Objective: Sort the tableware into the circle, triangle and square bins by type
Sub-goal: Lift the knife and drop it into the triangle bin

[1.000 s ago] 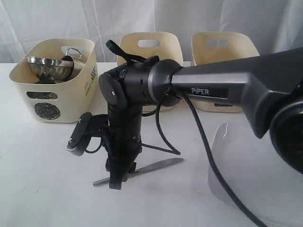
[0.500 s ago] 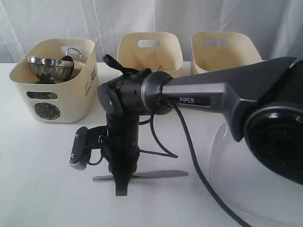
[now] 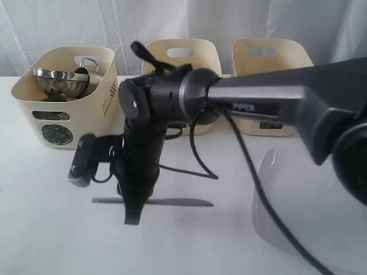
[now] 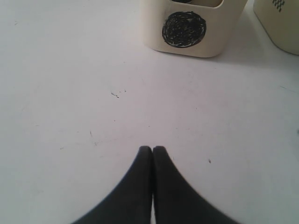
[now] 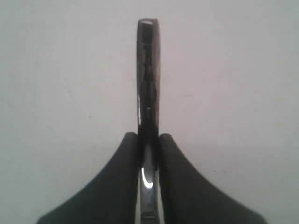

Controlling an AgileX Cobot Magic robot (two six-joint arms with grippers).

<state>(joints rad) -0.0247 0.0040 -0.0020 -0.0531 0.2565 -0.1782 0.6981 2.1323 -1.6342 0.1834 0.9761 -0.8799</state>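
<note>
My right gripper [image 3: 133, 216] points down at the table's front middle and is shut on the steel knife [image 3: 172, 202], which lies level across its fingers, low over the table. In the right wrist view the knife [image 5: 148, 70] sticks out from between the shut fingers of the right gripper [image 5: 148, 137]. The circle bin [image 3: 63, 114] at back left holds the steel bowl [image 3: 57, 80] and mug [image 3: 89, 64]. A big white plate [image 3: 332, 229] lies at front right. My left gripper [image 4: 153, 149] is shut on nothing, facing the circle bin [image 4: 191, 28].
Two more cream bins stand at the back, one in the middle [image 3: 180, 60] and one at the right [image 3: 269, 60]; the arm hides their front marks. The right arm's cable [image 3: 252, 172] hangs over the table beside the plate.
The right gripper has carried the knife to the left and a little higher in the view. The knife, tilted a second ago, now sits level.
</note>
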